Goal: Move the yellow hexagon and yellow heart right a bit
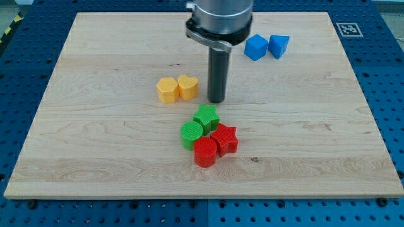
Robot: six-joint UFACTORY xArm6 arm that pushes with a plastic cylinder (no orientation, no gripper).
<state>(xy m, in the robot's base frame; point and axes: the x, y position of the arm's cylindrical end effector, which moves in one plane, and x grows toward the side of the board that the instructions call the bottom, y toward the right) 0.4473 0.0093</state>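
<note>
Currently my tip (216, 101) sits on the wooden board (95, 145), a little above the board's centre and closer to the top edge than the bottom. No jaws here: the end effector is a plain dark rod, holding nothing, with its lower end down at the surface.

Yellow hexagon (167, 90) and yellow heart (187, 87) are side by side, touching, hexagon toward the view's left, heart toward the view's right. Both lie left of board centre, roughly midway between top and bottom edges. My tip is just beside the heart on its right side, a narrow gap visible, not touching as far as I can tell.

Below the tip, toward the bottom edge, is a tight cluster of four: green star (206, 117) at the top, green cylinder (191, 134) on its lower left, red star (225, 139) on the right, red cylinder (204, 152) at the bottom. They look packed against each other. The tip is near the green star but apart from it.

Near the top edge, right of centre, two blue blocks touch: a blue cube-like block (255, 47) and a blue wedge-like one (278, 45) on its right; exact shapes hard to make out. Both are well apart from the yellows.

A fiducial marker (348, 29) is printed at the board's top right corner.
</note>
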